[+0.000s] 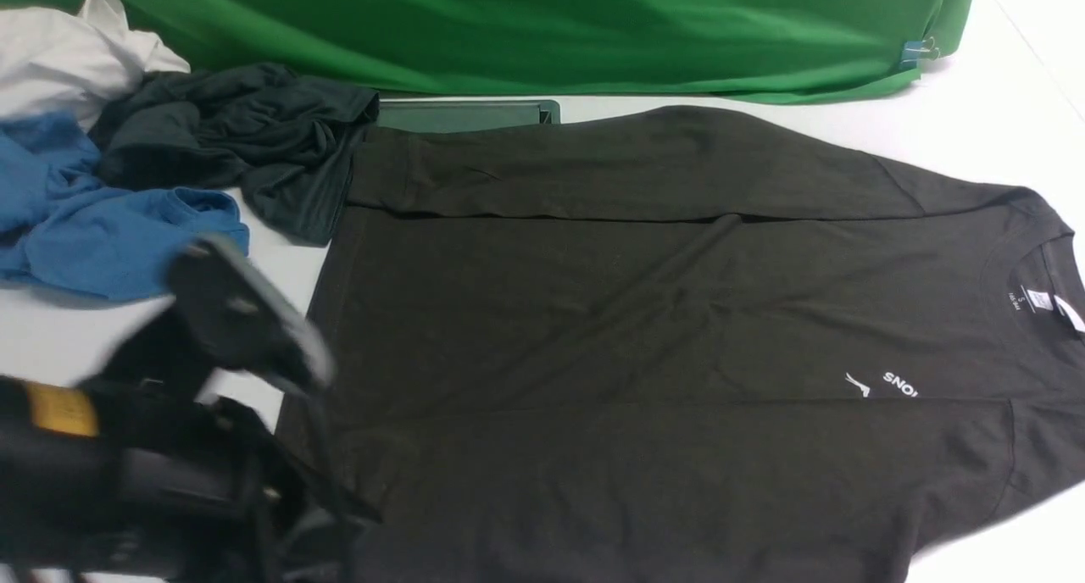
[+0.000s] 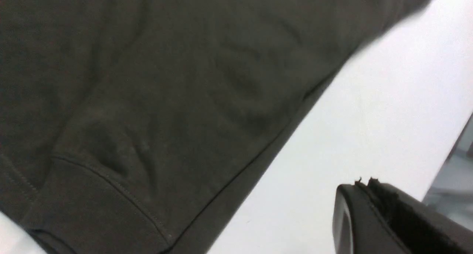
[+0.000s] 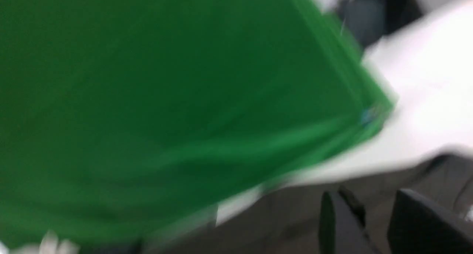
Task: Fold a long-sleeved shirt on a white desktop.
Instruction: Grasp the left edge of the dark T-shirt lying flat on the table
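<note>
Dark brownish-black long-sleeved shirt (image 1: 644, 312), sleeves folded in, on white surface (image 1: 975, 125); my left end effector (image 2: 364, 189) clenched empty, right end effector (image 3: 373, 224) parted; hem (image 1: 335, 329) probably needs gripping next.

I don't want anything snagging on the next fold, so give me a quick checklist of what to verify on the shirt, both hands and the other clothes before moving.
1. Flat long-sleeved shirt on the white desktop: ok; both sleeves lie folded across the body.
2. Empty left hand: ok; shut, no cloth in it, over bare desktop beside the shirt's edge.
3. Ready right hand: ok; open, nothing between its fingers.
4. Shirt clear of the black garment: not ok; it lies against the shirt's far left corner.
5. Shirt clear of the blue garment: ok; bare desktop between them.
6. Shirt's near edge flat: cannot tell; cut off in the front view.
</note>
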{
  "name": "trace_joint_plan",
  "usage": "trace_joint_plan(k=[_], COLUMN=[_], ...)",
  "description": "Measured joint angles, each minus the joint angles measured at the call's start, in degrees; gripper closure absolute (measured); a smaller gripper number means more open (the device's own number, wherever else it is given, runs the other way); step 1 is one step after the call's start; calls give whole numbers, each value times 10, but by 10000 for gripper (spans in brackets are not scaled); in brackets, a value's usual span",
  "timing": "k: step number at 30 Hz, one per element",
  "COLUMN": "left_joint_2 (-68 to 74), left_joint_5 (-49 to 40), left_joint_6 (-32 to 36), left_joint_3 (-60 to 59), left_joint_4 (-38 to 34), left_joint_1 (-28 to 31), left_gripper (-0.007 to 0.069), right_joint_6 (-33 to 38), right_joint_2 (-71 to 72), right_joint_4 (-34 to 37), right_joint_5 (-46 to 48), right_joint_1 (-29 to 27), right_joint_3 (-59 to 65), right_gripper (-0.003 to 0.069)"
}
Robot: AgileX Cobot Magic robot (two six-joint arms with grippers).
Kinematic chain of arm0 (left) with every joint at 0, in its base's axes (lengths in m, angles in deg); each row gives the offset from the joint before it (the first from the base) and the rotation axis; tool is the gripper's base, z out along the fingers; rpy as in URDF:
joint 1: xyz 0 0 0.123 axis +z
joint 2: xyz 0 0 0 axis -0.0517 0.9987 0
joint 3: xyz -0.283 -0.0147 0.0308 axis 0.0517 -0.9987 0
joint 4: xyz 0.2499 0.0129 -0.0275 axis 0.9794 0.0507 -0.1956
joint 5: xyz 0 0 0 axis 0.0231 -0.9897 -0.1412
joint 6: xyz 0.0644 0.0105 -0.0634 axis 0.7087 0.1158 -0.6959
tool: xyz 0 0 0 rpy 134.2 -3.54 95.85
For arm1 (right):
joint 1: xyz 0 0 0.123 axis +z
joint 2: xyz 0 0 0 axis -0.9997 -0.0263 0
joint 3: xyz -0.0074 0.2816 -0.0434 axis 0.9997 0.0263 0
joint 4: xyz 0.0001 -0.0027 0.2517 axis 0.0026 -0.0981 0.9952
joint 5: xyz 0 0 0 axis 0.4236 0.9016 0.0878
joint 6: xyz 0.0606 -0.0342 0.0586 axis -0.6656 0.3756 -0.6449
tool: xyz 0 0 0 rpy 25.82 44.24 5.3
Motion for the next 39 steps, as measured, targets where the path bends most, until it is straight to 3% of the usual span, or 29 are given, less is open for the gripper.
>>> trace_joint_plan(k=[5, 8, 12, 17, 23, 26, 30, 36, 39], left_joint_2=[106, 157, 186, 220, 261, 307, 360, 408, 416], left_joint_5=[10, 2, 5, 27, 48, 62, 95, 161, 160], left_joint_6=[7, 16, 36, 38, 62, 122, 162, 179, 193], left_joint_3=[22, 47, 71, 94, 106, 106, 106, 106, 106], left_joint_4=[23, 34, 45, 94, 101, 81, 95, 128, 124], left_joint_1=[1, 4, 4, 15, 80, 123, 136, 137, 137], left_gripper=[588, 588, 588, 573, 472, 351, 250, 225, 264], right_joint_6=[153, 205, 230, 248, 245, 245, 250, 253, 253], right_joint_2=[-127, -209, -264, -277, -277, -279, -279, -279, -279], right_joint_4=[-1, -2, -4, -4, -4, -5, -6, -6, -7], right_joint_5=[265, 400, 481, 478, 479, 478, 478, 475, 475], right_joint_1=[141, 225, 322, 422, 482, 496, 499, 499, 499], right_joint_3=[-189, -293, -362, -381, -382, -382, -382, -382, -382], right_gripper=[452, 452, 452, 446, 363, 276, 240, 237, 237])
